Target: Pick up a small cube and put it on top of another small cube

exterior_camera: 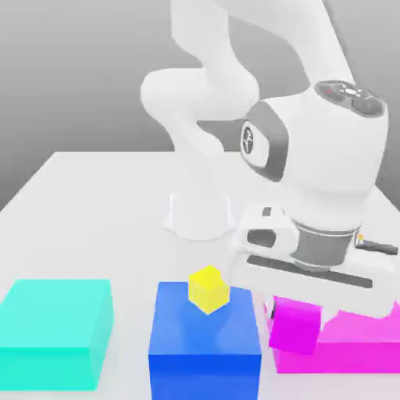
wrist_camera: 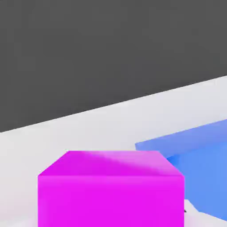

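In the exterior view, the white arm rises from its base (exterior_camera: 200, 215) on the pale desk (exterior_camera: 133, 226), bends over and reaches down on the exterior view's right, with its big rounded wrist and the wide, flat hand below it. Under that hand, the gripper (exterior_camera: 295, 308) is closed on a small magenta cube (exterior_camera: 294, 326). The held cube is tilted a little, and in the exterior view it overlaps the nearer left part of a larger, flat magenta block (exterior_camera: 344, 355) that lies on the desk; whether the two touch cannot be told. The other small cube, a yellow one (exterior_camera: 208, 290), sits on top of a large blue block (exterior_camera: 205, 336), toward the block's far edge and turned so that one of its upright edges faces the camera. Nothing rests on the yellow cube; the magenta one is beside it toward the exterior view's right, apart from it. The blue block stands in the middle of the row, between the magenta block and a flat turquoise block (exterior_camera: 58, 332) on the exterior view's left, with bare desk on either side of it. In the hand view, the magenta cube shows large and close, with two of its faces visible, and part of the blue block appears behind it, beyond one of its edges.
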Controlling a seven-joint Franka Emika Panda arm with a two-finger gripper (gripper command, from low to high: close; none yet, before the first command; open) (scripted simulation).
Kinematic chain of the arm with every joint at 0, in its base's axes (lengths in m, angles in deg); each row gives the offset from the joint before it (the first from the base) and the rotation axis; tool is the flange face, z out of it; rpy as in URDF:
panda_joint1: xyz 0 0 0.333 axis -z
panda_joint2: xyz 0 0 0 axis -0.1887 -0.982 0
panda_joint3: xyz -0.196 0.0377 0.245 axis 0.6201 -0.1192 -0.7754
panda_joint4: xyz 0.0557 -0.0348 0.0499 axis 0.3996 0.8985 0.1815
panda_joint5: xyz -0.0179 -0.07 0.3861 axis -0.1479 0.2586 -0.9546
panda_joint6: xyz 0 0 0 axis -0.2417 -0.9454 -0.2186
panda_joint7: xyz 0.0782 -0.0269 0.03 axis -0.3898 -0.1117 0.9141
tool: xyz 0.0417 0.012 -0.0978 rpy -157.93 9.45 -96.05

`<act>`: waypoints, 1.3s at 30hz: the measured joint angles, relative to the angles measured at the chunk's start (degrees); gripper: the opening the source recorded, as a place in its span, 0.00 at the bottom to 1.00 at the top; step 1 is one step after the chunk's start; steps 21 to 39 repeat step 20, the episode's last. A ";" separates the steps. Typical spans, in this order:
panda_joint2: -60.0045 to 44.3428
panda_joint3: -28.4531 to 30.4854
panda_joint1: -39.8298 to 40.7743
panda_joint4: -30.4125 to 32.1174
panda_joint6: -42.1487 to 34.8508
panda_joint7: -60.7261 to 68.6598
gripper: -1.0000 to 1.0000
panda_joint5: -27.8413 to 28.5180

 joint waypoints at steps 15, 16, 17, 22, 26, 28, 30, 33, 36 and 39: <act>18.84 5.73 3.43 17.53 1.21 3.73 0.00 -11.47; 17.17 5.62 3.50 18.23 3.59 3.58 0.00 -11.32; 16.00 5.52 3.56 18.70 5.21 3.52 1.00 -11.23; 16.00 5.52 3.56 18.70 5.21 3.52 1.00 -11.24; 16.00 5.52 3.56 18.70 5.21 3.52 1.00 -11.24; 16.00 5.52 3.56 18.70 5.21 3.52 1.00 -11.24; 16.00 5.52 3.56 18.70 5.21 3.52 1.00 -11.24; 16.00 5.52 3.56 18.70 5.21 3.52 1.00 -11.24; 16.00 5.52 3.56 18.70 5.21 3.52 1.00 -11.24; 16.00 5.52 3.56 18.70 5.21 3.52 1.00 -11.24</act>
